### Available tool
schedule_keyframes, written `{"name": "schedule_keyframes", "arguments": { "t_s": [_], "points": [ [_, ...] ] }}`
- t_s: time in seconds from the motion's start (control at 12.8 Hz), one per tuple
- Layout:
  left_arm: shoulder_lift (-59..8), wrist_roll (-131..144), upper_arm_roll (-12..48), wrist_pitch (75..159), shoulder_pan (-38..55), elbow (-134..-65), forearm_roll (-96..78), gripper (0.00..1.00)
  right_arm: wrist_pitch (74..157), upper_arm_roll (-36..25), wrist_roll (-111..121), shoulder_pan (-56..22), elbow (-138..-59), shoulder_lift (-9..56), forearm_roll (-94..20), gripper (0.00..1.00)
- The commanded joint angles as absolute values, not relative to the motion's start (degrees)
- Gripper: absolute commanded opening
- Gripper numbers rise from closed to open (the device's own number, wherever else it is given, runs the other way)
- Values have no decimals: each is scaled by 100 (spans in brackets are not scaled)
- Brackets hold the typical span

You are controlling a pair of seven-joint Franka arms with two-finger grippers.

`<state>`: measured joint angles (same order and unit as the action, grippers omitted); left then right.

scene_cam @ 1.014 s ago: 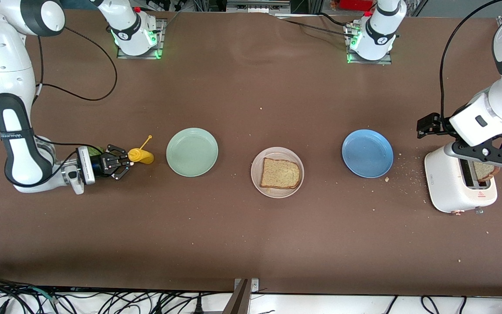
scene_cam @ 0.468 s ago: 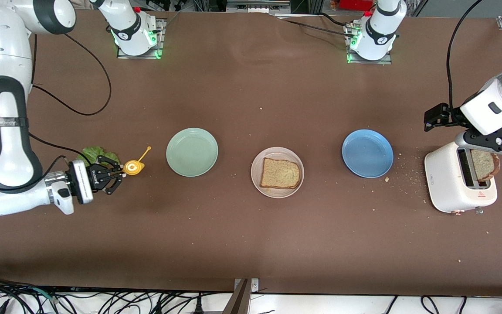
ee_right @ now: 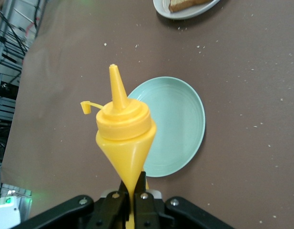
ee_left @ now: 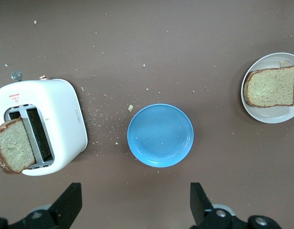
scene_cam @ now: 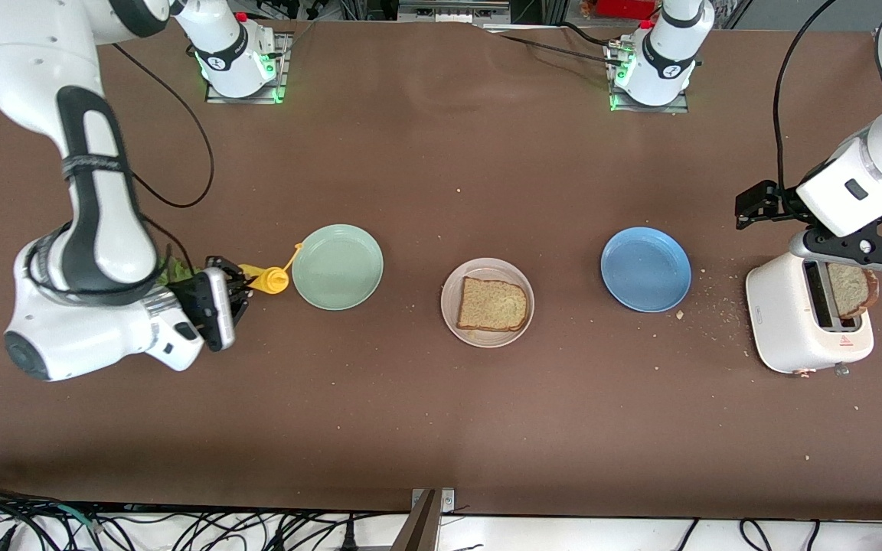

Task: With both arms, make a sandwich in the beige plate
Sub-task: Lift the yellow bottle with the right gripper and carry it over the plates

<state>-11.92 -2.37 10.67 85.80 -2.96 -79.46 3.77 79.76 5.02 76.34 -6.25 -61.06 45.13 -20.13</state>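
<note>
Brown table: right gripper fingers pinch mustard bottle beside mint plate; left gripper wide.

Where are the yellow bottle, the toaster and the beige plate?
yellow bottle point(ee_right: 124, 125): right wrist view, on its cap.
toaster point(scene_cam: 782, 306): front view, on its white top.
beige plate point(scene_cam: 449, 300): front view, on its bare rim.

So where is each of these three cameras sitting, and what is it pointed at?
Front view: high across the table, facing both arms; right gripper holds the mustard bottle.
Left wrist view: over the toaster and blue plate; open finger shows.
Right wrist view: along its shut fingers at the bottle and mint-green plate.
Shared: all show the bread slice on the beige plate.
</note>
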Motion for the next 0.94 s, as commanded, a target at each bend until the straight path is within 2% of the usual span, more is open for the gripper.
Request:
{"name": "schedule_keyframes", "arguments": {
  "t_s": [0.0,0.31,0.86],
  "points": [
    [-1178,-158,1072,8481,-290,-7893,343,100,7884,448,6560,-1368,-6091,4123,-1172,0],
    [-1178,-167,1063,8481,-290,-7893,343,100,7962,431,5373,-2423,-5845,4087,-91,0],
    [-1169,-167,1063,8481,-290,-7893,343,100,8042,404,3764,-4252,-5854,4253,2545,0]
  ]
}}
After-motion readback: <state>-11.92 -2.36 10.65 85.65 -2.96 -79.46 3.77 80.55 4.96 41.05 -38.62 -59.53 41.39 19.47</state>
